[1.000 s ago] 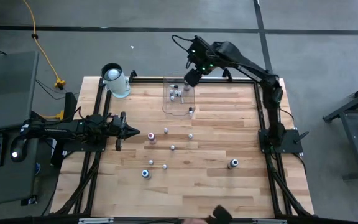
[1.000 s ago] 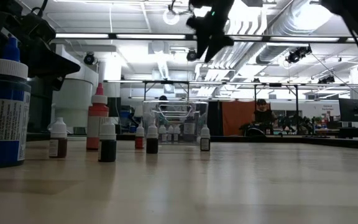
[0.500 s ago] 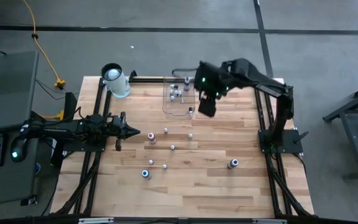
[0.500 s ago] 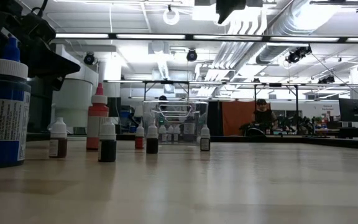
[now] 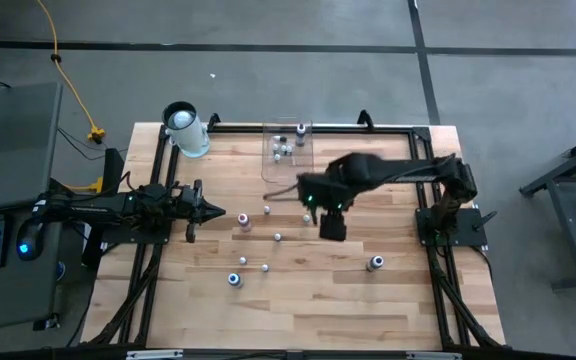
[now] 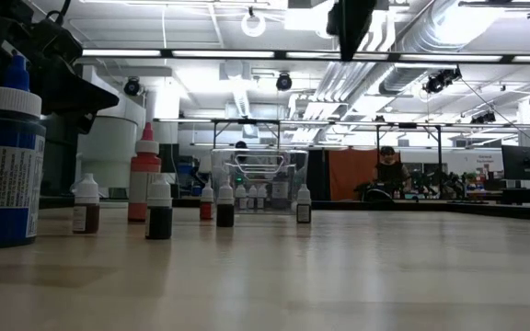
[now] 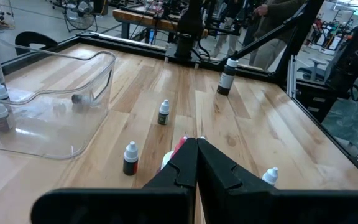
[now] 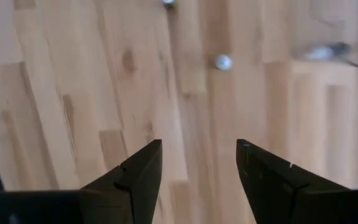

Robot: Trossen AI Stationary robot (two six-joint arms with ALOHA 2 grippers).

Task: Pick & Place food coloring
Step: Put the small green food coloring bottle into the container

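Several tiny food coloring bottles stand upright on the wooden table, among them a pink-red one point(image 5: 244, 220), a blue one point(image 5: 234, 279) and a lone one point(image 5: 376, 263). Several more stand inside the clear bin point(image 5: 301, 176) at the far edge. My right gripper point(image 5: 330, 228) hangs open above the table's middle, pointing down, with nothing between its fingers point(image 8: 143, 163). Its wrist view shows a white bottle cap point(image 8: 223, 61) on the boards ahead. My left gripper point(image 5: 213, 213) rests shut at the left edge, pointing level across the table, just short of the pink-red bottle point(image 7: 179, 145).
A white cylinder point(image 5: 185, 130) stands at the far left corner. A black frame point(image 5: 368, 127) runs around the table's edges. In the low view a big blue bottle point(image 6: 5, 165) and a red one point(image 6: 144, 175) stand close to the camera. Bare boards lie at the near right.
My right gripper has swung from above the bin at the far edge toward the table's near edge, out over the middle, sinking a little and turning as it went. Its fingers stayed open. No bottle has moved.
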